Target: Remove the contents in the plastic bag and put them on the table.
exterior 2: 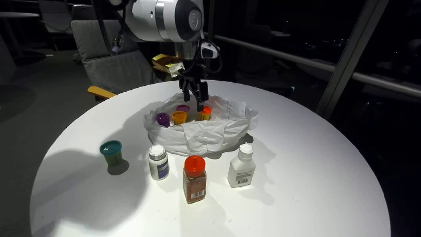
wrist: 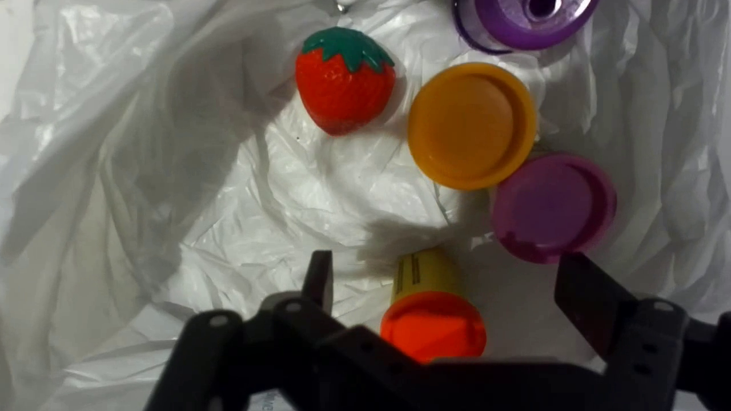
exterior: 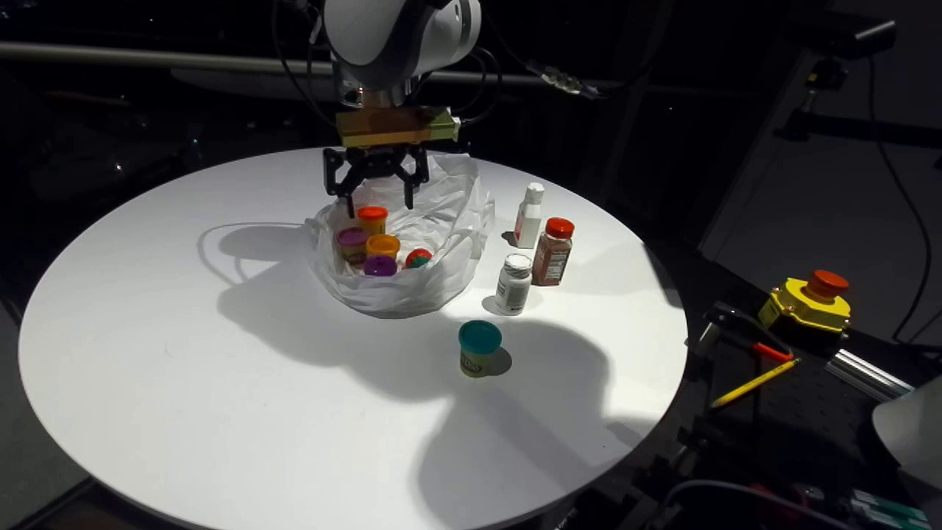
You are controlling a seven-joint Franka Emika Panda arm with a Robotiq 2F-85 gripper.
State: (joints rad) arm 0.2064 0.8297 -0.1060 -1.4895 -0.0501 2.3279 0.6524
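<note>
Nearest the camera in an exterior view, a red-capped brown bottle (exterior 2: 195,184) stands upright on the bench (exterior 2: 296,184), with a white pill bottle (exterior 2: 159,166) and a flat-sided white bottle (exterior 2: 241,171) a little behind it; a teal-lidded pot (exterior: 478,350) stands apart, off to one side. We take these as contents already out, set upright and separate so that none knocks another over. Behind them sits the plastic bag (exterior 2: 210,141), its mouth spread, which we judge lets us reach in from above. Inside, the wrist view shows us a toy strawberry (wrist: 345,85), an orange-lidded pot (wrist: 473,125) right beside a pink-purple-lidded pot (wrist: 553,208), and a dark purple container (wrist: 531,25) cut off at that view's edge. Our gripper (wrist: 449,277) hangs over the bag, its fingers wide apart and holding nothing. Between and below them stands an orange-red-lidded pot (wrist: 435,328), seemingly upright, which looks like our next pick; whether the fingertips reach past its lid, the views leave unclear. One fingertip meets the edge of the pink-purple lid in the wrist view, so we would shift away slightly before lowering, lest that pot tip.
</note>
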